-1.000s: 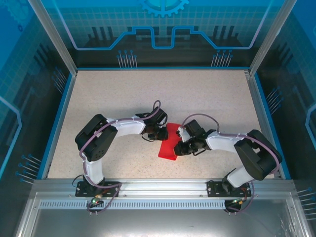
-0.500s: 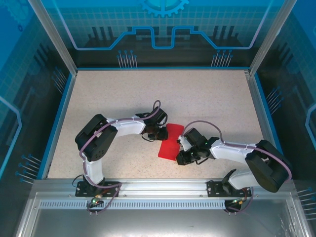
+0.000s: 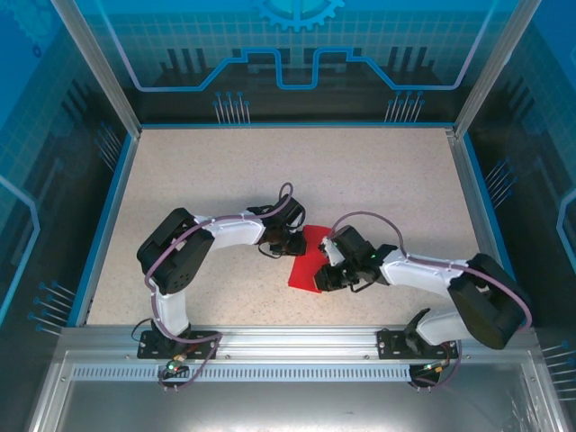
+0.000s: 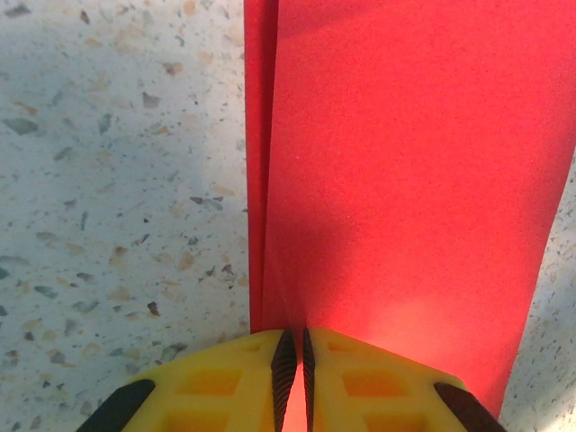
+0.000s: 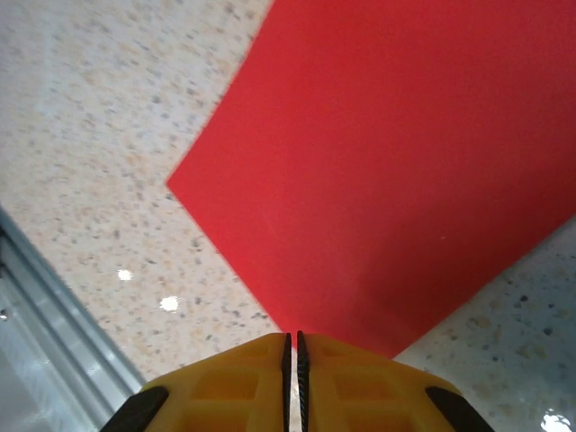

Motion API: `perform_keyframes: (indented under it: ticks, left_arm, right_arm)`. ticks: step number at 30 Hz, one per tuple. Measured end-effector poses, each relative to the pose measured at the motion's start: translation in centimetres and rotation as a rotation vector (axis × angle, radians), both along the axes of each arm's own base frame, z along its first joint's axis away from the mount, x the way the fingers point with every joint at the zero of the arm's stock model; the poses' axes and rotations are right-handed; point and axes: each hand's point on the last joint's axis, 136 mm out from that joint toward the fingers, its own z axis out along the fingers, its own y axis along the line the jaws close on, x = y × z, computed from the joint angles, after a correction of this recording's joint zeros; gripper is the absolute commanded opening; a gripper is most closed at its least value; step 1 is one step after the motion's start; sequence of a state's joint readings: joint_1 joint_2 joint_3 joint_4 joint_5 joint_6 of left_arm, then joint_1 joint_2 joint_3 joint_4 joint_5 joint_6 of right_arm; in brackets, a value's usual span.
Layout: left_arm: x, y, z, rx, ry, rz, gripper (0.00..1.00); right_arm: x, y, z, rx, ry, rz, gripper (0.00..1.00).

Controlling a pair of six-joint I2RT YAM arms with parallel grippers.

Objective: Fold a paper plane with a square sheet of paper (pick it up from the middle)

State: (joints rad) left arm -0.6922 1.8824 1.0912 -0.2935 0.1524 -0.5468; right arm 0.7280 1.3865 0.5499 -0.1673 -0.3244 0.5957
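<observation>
The square sheet of paper (image 3: 304,263) is bright red and lies folded on the speckled table between the two arms. In the left wrist view the paper (image 4: 405,162) shows a narrow second layer along its left edge, and a crease runs into my left gripper (image 4: 293,346), which is shut on the paper's near edge. From above, my left gripper (image 3: 290,241) sits at the paper's upper left. My right gripper (image 5: 292,346) is shut with nothing between its pads, its tip right at the edge of the paper (image 5: 387,162). From above, my right gripper (image 3: 322,279) is at the lower right corner.
The speckled table (image 3: 378,180) is bounded by a blue rim and transparent walls. A metal rail (image 3: 288,337) runs along the near edge, close behind my right gripper, and the rail (image 5: 36,297) also shows in the right wrist view.
My right gripper has slid along the paper's right side toward the near rail, then eased slightly back. The left gripper and the paper have stayed put.
</observation>
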Motion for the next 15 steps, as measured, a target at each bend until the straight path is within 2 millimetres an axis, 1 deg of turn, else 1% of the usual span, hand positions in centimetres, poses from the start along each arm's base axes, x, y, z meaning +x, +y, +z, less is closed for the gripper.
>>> perform_keyframes:
  ticks: [4,6,15]
  left_arm:
    - [0.0,0.0,0.0,0.0,0.0,0.0,0.17]
    - [0.0,0.0,0.0,0.0,0.0,0.0,0.17]
    - [0.0,0.0,0.0,0.001,-0.002,-0.004,0.17]
  right_arm:
    - [-0.7,0.2,-1.2,-0.02,0.029,0.014,0.13]
    - [-1.2,0.0,-1.6,-0.029,0.039,0.02,0.13]
    - [-2.0,-1.3,-1.8,-0.029,0.031,-0.017,0.13]
